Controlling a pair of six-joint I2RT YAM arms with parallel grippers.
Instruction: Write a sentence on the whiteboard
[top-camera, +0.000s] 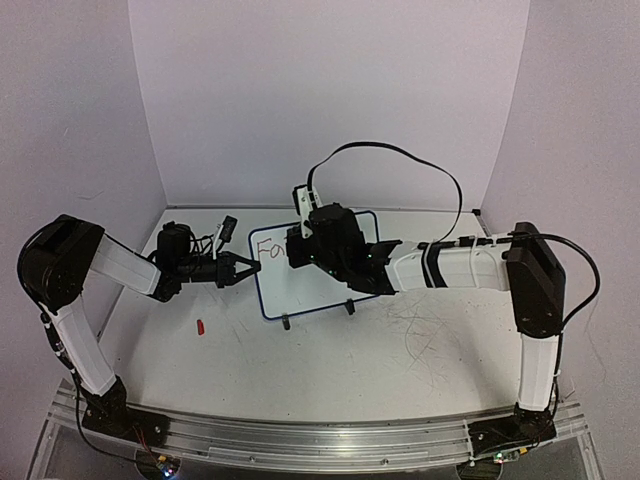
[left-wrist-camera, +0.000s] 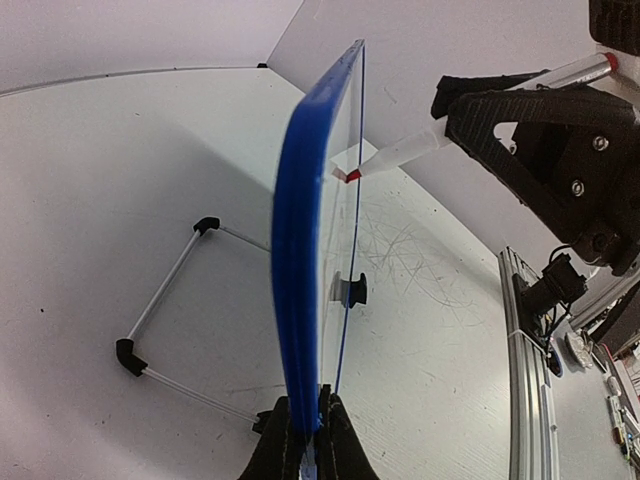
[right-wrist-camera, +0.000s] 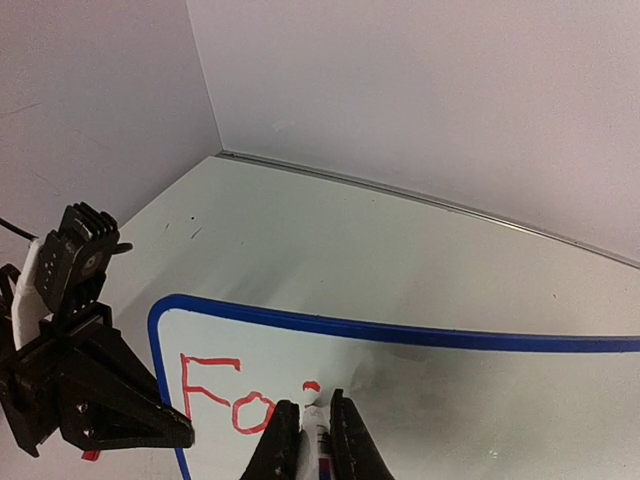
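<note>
While the left hand (left-wrist-camera: 305, 418) is clamped shut on the left edge of the whiteboard (top-camera: 305, 292), its two dark fingers pinching the blue frame with no gap between them and it, the board stands upright on the desk (top-camera: 400, 365), a little behind the middle and turned at a slight angle. Seen from the left wrist, the board is edge on, a thin blue strip rising from between the fingers, with a black foot (left-wrist-camera: 350, 290) at its base and a bent wire stand (left-wrist-camera: 165, 300) with black corner pieces on the desk at its back side. The right hand (right-wrist-camera: 312, 432) is closed on a white marker (left-wrist-camera: 400, 153), which runs out from between its fingers to a red tip pressed against the writing face of the board. The sentence (right-wrist-camera: 212, 392) sits in the upper left corner of that face in thin red strokes: a capital F, a rounded letter after it, and a small red dot just above the marker's tip. From overhead, the right arm reaches in from the right with its hand over the upper middle of the board, and the left arm comes in from the left, so the two hands are near each other. A small red thing (top-camera: 201, 327) lies on the desk left of the board, well apart from it and too small to name. Faint grey scribbles (top-camera: 420, 340) mark the desk in front of the board, toward the right.
</note>
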